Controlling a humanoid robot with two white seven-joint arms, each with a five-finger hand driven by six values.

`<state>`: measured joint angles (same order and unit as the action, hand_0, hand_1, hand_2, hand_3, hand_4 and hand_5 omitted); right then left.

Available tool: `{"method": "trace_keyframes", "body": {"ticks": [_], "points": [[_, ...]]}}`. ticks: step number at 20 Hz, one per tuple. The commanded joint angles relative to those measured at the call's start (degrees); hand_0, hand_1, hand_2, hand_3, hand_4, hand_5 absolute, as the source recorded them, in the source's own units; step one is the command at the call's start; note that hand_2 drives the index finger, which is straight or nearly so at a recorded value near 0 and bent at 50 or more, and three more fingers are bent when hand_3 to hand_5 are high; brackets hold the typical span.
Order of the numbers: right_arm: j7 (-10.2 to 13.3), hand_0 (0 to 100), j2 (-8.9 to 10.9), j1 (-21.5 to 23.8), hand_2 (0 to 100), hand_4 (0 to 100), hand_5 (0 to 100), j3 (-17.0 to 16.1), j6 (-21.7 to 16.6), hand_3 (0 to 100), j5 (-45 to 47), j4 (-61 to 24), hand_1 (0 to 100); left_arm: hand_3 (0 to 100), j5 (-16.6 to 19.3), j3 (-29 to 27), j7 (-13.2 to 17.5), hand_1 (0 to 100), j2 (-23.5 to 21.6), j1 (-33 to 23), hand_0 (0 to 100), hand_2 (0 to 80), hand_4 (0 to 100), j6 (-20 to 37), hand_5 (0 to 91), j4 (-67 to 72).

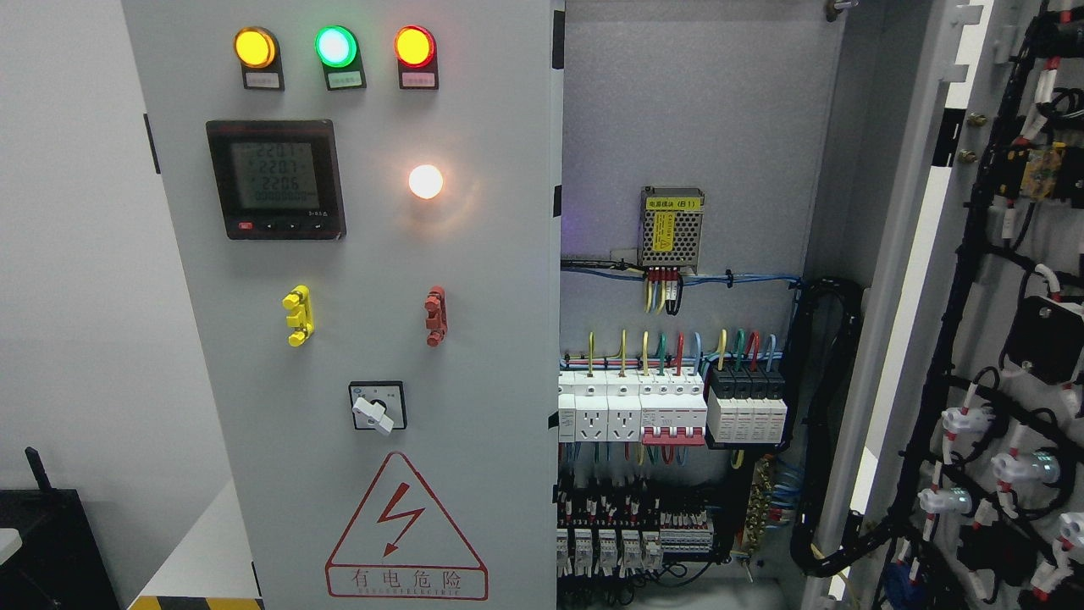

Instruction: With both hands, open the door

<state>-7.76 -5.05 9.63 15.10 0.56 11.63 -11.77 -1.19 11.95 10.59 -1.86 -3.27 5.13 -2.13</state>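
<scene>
A grey electrical cabinet fills the head view. Its left door [474,356] stands shut and carries four lit lamps [335,47], a digital meter [276,178], a yellow handle [298,315], a red handle [435,315], a rotary switch [377,408] and a red warning triangle [405,529]. The right door [999,339] is swung wide open at the picture's right, its wired inner face showing. Neither of my hands or arms shows in this view.
The open cabinet interior [694,127] shows a small power supply [671,225], rows of breakers [669,411] and black cable bundles [826,424]. A white wall is at the left, with a dark object [47,542] at the lower left.
</scene>
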Motion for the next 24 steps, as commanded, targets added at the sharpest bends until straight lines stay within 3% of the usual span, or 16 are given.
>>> {"method": "trace_keyframes", "body": {"ticks": [1, 5, 9, 11, 15, 17, 24], "points": [[0.8, 12, 6.27, 2.0, 0, 0, 0, -3.5, 0.1, 0, 0.4, -18.7, 39, 0, 0.5, -0.3, -0.7, 39, 3.8, 0.2, 12, 0.0, 0, -0.3, 0.0, -2.3], [0.8, 12, 7.78, 10.8, 0, 0, 0, -12.5, 0.1, 0, 0.5, -39.1, 39, 0, 0.7, 0.0, -2.1, 39, 3.8, 0.2, 12, 0.0, 0, -0.3, 0.0, -1.7], [0.8, 12, 7.78, 20.6, 0, 0, 0, -12.8, -1.1, 0, 0.5, -59.2, 39, 0, 0.7, 0.1, -2.3, 39, 3.8, 0.2, 12, 0.0, 0, -0.3, 0.0, -1.7], [0.8, 12, 7.86, 25.8, 0, 0, 0, -12.1, -5.6, 0, 0.5, -67.6, 39, 0, 0.4, 0.1, -2.1, 39, 3.8, 0.2, 12, 0.0, 0, -0.1, 0.0, -1.9], [0.8, 12, 9.00, 35.4, 0, 0, 0, -11.6, -20.7, 0, 0.5, -79.2, 39, 0, 0.3, -0.4, -1.6, 39, 3.8, 1.0, 12, 0.0, 0, 0.4, 0.0, -2.4], [0.8, 12, 9.88, 38.4, 0, 0, 0, -10.3, -26.4, 0, 0.5, -83.0, 39, 0, 0.3, -0.5, -1.5, 39, 3.8, 1.0, 12, 0.0, 0, 0.4, 0.0, -2.4], [0.8, 12, 15.86, 42.5, 0, 0, 0, -6.3, -34.0, 0, 0.5, -94.7, 39, 0, 0.3, -0.6, -1.5, 39, 3.8, 1.0, 12, 0.0, 0, 0.4, 0.0, -2.3]]}}
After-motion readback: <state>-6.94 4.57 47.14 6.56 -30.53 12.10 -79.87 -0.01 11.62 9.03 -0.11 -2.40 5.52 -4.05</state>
